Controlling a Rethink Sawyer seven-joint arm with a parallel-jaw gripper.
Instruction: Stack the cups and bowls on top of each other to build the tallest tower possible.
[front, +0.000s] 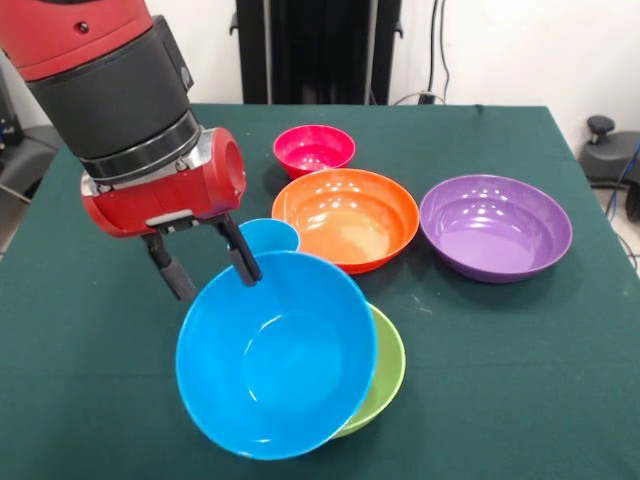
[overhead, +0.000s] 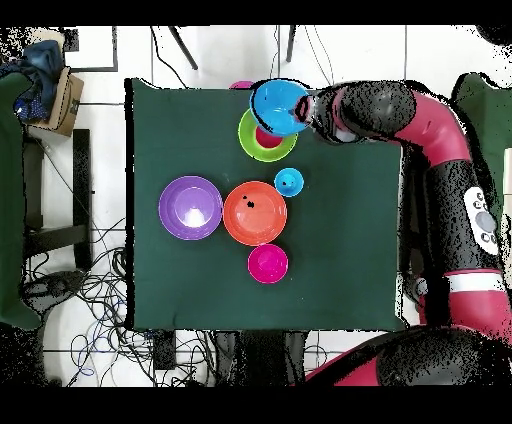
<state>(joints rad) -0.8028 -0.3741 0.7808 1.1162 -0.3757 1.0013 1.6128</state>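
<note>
My gripper (front: 214, 279) is open at the rim of the blue bowl (front: 275, 355), one finger inside and one outside. The bowl is tilted toward the camera, just above the lime green bowl (front: 386, 372), which it mostly hides. In the overhead view the blue bowl (overhead: 278, 104) is over the far edge of the green bowl (overhead: 258, 148), where a pink-red patch shows inside. A light blue cup (front: 270, 235) stands upright right behind the blue bowl. The orange bowl (front: 345, 218), purple bowl (front: 495, 227) and a smaller pink bowl (front: 314, 149) rest singly on the table.
The green cloth table (front: 520, 380) carries everything. In the overhead view the orange bowl (overhead: 255, 213), purple bowl (overhead: 190, 208) and pink bowl (overhead: 268, 263) sit in a cluster, with the light blue cup (overhead: 288, 182) between them and the green bowl.
</note>
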